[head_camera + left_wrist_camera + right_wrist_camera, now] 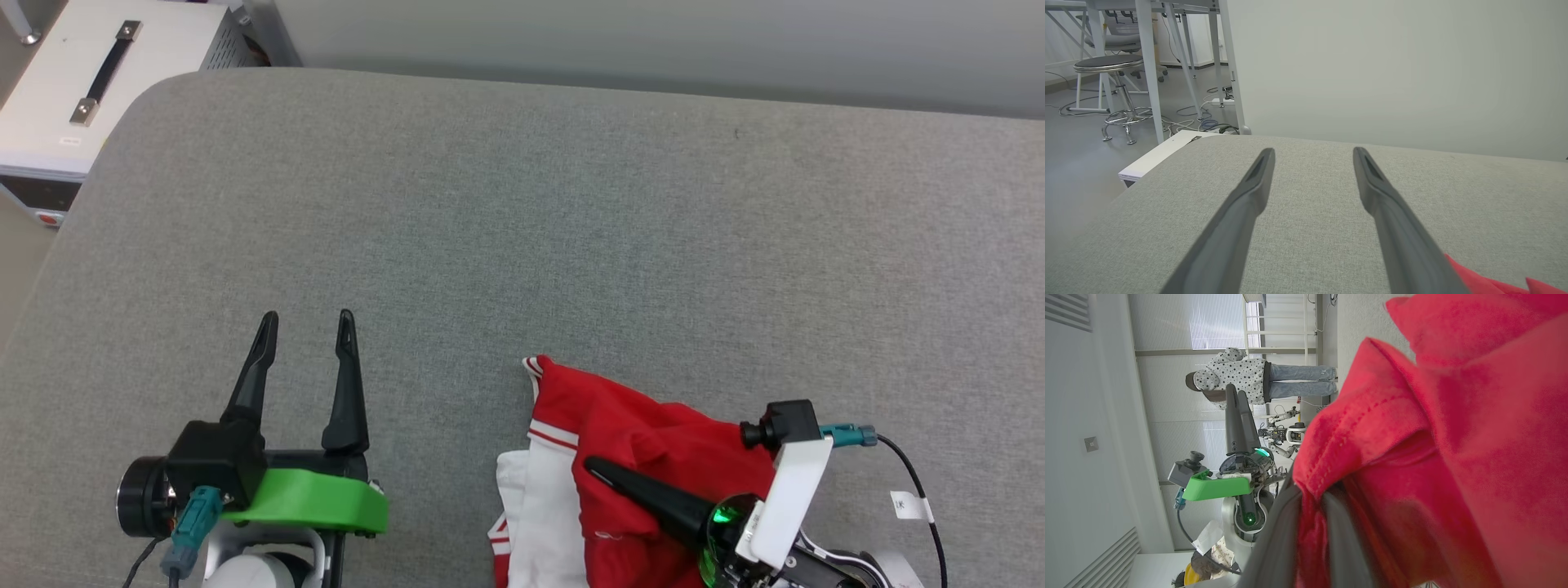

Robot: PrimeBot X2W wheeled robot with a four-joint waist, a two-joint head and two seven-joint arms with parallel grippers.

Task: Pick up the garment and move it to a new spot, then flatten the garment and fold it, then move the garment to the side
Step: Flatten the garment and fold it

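The garment (653, 433), red with white sleeves and striped trim, lies bunched at the near right of the grey padded table (490, 204). My right gripper (594, 469) lies across it, pointing left. In the right wrist view, a fold of the red garment (1412, 437) is pinched between the dark fingers (1274, 539), so my right gripper (1312, 494) is shut on it. My left gripper (308, 320) stands open over bare table at the near left, apart from the cloth. The left wrist view has my left gripper (1313, 153) spread wide, with a red corner of the garment (1478, 281) at the lower right.
A white case (82, 82) with a black handle sits off the table's far left corner. A pale wall runs behind the table. A stool (1108, 63), table legs and floor cables lie beyond the left edge. A person (1249, 377) stands in the room behind my left gripper (1237, 416).
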